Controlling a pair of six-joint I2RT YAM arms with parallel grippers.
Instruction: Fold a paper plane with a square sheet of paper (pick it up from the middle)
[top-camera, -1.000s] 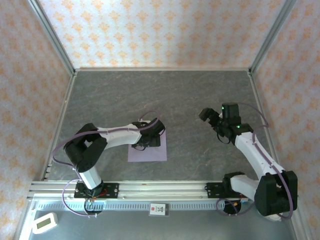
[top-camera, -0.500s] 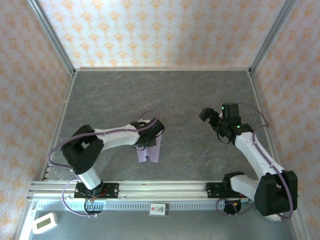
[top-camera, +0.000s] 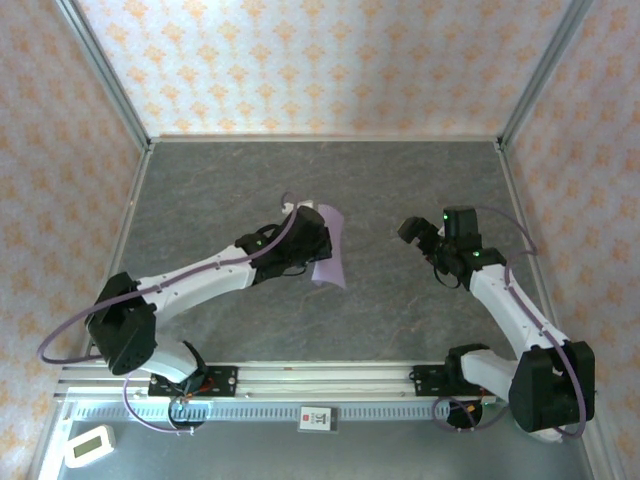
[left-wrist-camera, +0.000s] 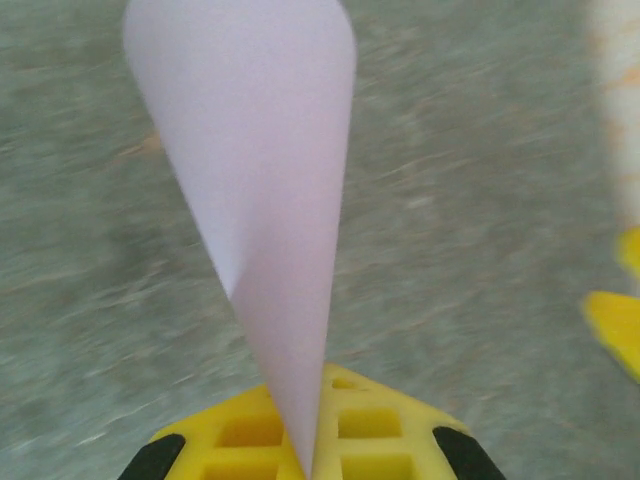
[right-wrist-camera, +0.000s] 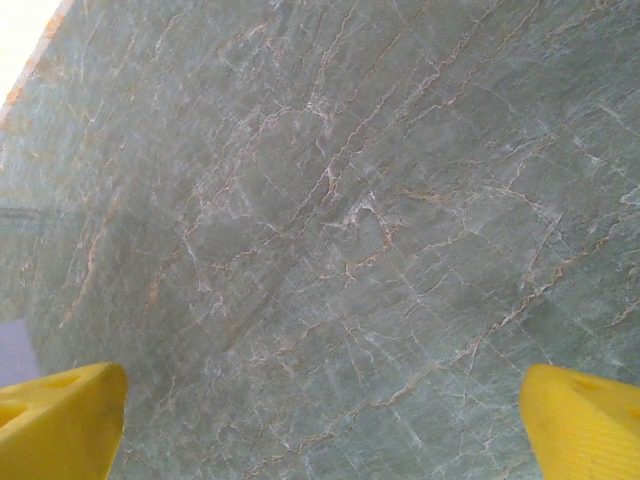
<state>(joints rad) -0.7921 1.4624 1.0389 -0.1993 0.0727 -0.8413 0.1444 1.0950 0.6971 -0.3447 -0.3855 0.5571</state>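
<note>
Left hand (left-wrist-camera: 308, 452) clamps paper (top-camera: 330, 255) off counter (top-camera: 400, 180), sheet curled cone-like. Right hand (top-camera: 413, 232) wide, empty, well apart.

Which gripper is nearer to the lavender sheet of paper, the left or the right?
Left. The left gripper is shut on the sheet of paper, pinching it between its fingers. The right gripper hangs open, apart from the sheet, off to its right.

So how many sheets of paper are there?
1. The square sheet of paper is pinched in the left gripper's jaws above the table. Another could hide under an arm.
</note>
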